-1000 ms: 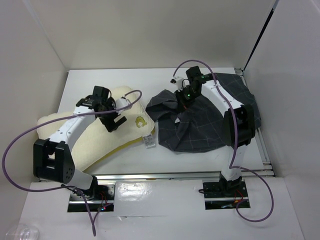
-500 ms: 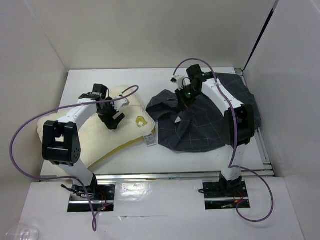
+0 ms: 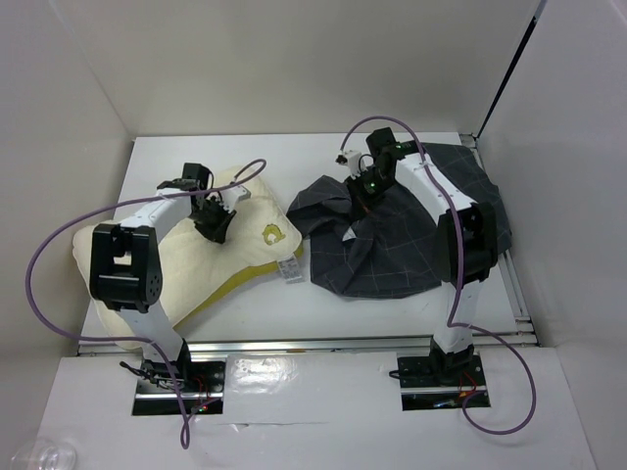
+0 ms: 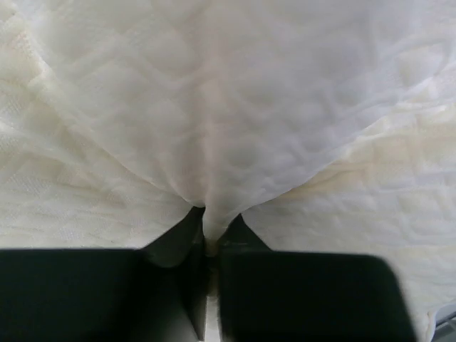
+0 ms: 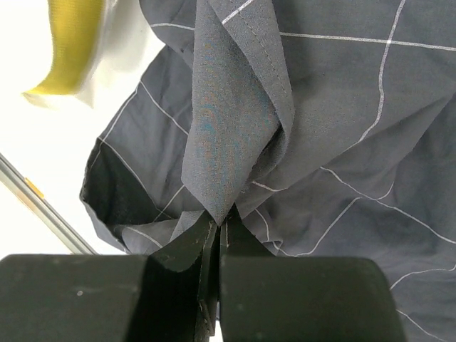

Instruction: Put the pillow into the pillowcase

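The cream pillow [image 3: 176, 264] with yellow piping lies on the left of the table, its yellow emblem [image 3: 275, 233] facing up. My left gripper [image 3: 217, 223] presses down on its upper part and is shut on a pinched fold of pillow [image 4: 214, 142] cloth. The dark grid-patterned pillowcase [image 3: 392, 245] is bunched on the right. My right gripper [image 3: 362, 191] is shut on a raised fold of the pillowcase [image 5: 228, 128] near its left edge. The yellow pillow edge [image 5: 71, 43] shows at the top left of the right wrist view.
White enclosure walls surround the white table [image 3: 294, 157]. A metal rail [image 3: 323, 343] runs along the near edge. Purple cables [image 3: 59, 245] loop from both arms. A white sewn tag [image 3: 291, 271] sticks out between pillow and pillowcase.
My left gripper moved a little toward the pillow's upper middle and closed from wide open onto a fold of the pillow. The right gripper held still on the pillowcase.
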{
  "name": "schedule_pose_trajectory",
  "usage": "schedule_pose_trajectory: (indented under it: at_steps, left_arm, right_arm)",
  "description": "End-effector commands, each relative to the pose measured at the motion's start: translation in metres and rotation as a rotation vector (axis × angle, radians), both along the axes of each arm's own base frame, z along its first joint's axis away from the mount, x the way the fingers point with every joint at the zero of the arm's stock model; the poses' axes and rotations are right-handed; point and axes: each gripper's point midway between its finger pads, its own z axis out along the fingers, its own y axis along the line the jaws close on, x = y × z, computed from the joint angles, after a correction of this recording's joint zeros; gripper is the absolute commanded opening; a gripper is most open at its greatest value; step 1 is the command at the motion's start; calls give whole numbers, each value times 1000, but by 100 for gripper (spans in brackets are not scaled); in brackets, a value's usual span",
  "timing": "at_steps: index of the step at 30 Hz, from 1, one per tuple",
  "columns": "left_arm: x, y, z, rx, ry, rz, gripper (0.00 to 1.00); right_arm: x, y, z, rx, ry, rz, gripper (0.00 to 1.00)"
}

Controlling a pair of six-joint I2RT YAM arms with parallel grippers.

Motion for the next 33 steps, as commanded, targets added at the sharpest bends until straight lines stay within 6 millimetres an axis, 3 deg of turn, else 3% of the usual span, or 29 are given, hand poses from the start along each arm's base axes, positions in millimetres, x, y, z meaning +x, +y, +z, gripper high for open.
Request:
schedule_pose_trajectory:
  at_steps: [1,2,7,10,11,14,15,17,19,23,33]
  left_arm:
    - [-10,-1,-37,-3,89,34,5]
    - [-14,-1,-40,-4,102,43,0]
    - [-33,1,-34,2,83,18,0]
    - [-33,-1,-5,-8,-17,-18,0]
    - [-37,-2,16,-13,-63,-36,0]
    - [-45,-10,52,-48,-135,-109,0]
    - [-58,-12,70,-62,-138,-125,0]
    - [-65,-19,96,-96,-176,-178,0]
    - [-82,-26,121,-117,-198,-225,0]
    - [-112,-44,155,-188,-221,-326,0]
    - [-145,-69,170,-226,-211,-456,0]
  right_arm:
    - [7,-1,16,7,-30,-5,0]
    - [5,-2,16,7,-30,-5,0]
    - [7,-3,14,2,-37,-17,0]
    - [11,-3,15,2,-56,-29,0]
    - [11,-3,15,2,-56,-29,0]
    - [14,-3,17,3,-70,-50,0]
    - [17,-2,21,13,-87,-60,0]
    - [23,-4,22,4,-123,-81,0]
    - [34,-1,39,33,-189,-114,0]
    - [50,2,57,63,-268,-168,0]
    - [53,24,84,117,-351,-171,0]
